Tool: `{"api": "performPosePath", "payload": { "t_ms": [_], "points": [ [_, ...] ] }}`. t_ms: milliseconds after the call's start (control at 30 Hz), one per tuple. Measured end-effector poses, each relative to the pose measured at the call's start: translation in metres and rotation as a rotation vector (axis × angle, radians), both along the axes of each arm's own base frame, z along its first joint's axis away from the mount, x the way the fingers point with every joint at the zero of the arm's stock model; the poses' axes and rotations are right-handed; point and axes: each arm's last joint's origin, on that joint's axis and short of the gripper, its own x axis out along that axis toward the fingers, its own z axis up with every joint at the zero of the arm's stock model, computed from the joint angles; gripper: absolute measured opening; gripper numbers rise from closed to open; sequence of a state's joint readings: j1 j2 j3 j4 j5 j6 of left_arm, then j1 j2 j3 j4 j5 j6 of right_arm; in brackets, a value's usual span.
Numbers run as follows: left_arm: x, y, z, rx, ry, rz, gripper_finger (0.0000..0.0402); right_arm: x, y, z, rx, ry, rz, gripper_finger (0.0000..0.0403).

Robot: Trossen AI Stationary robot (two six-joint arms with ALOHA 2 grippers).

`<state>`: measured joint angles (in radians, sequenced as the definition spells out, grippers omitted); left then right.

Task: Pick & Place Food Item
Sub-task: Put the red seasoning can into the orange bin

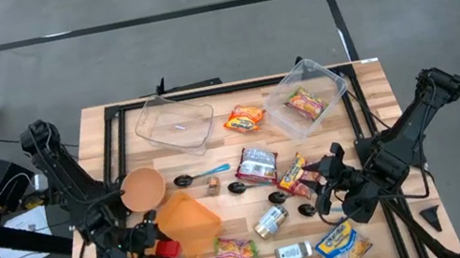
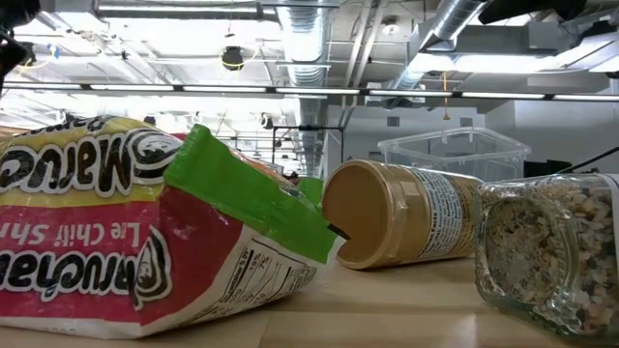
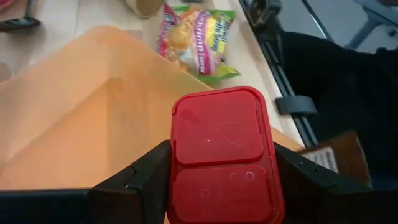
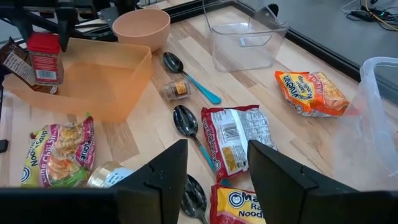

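Overhead, I see the left gripper (image 1: 151, 254) at the near-left part of the table (image 1: 98, 133), its fingers (image 3: 140, 177) closed on a red-capped jar (image 1: 168, 250); in the left wrist view the red cap (image 3: 222, 155) fills the gap between the two dark fingers, touching both. The jar sits at the near edge of the orange bin (image 1: 192, 223), and from the right wrist view it stands upright (image 4: 45, 57) over the bin's near-left corner (image 4: 93, 68). Just beside the bin lies a ramen pack (image 1: 235, 253), also visible past the cap (image 3: 196, 37). The right gripper (image 1: 334, 188) hovers at mid-right of the table with nothing between its fingers (image 4: 158, 177), which stand partly apart; below it I see a silver-red packet (image 4: 233, 140), two dark spoons (image 4: 185, 121) and a second ramen pack (image 4: 239, 208). A pink bowl (image 1: 143, 188) sits beside the bin's far-left corner. Two clear tubs (image 1: 175, 122) stand at the far edge, the right one (image 1: 325, 74) holding a noodle pack (image 1: 305, 103). In the low view a ramen bag (image 2: 116, 227) and a tipped brown jar (image 2: 401, 213) lie in the foreground.
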<state>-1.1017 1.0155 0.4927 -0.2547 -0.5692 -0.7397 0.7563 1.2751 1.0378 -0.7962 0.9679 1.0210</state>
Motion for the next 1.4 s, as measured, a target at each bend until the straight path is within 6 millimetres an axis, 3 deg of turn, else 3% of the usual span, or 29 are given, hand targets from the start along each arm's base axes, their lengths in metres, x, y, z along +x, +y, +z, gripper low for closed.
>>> {"api": "performPosePath", "payload": {
  "t_ms": [433,800,1000,1100,1400],
  "points": [
    [-0.008,-0.020,-0.024,0.156,0.027,-0.110,0.0206,0.000,0.000,0.000,0.003,-0.002,0.001,0.0164],
    [-0.006,-0.025,-0.027,0.153,0.013,-0.126,0.0209,0.000,0.000,0.000,0.005,-0.004,0.001,0.0164],
    [-0.006,-0.025,-0.026,0.163,-0.007,-0.111,0.0353,0.000,0.000,0.000,0.005,-0.004,0.001,0.0164],
    [-0.005,-0.024,-0.026,0.181,-0.029,-0.096,0.0388,0.000,0.000,0.000,0.004,-0.003,0.001,0.0164],
    [-0.004,-0.020,-0.017,0.230,-0.130,-0.051,0.0320,0.000,0.000,0.000,0.004,-0.003,0.001,0.0164]
  ]
}}
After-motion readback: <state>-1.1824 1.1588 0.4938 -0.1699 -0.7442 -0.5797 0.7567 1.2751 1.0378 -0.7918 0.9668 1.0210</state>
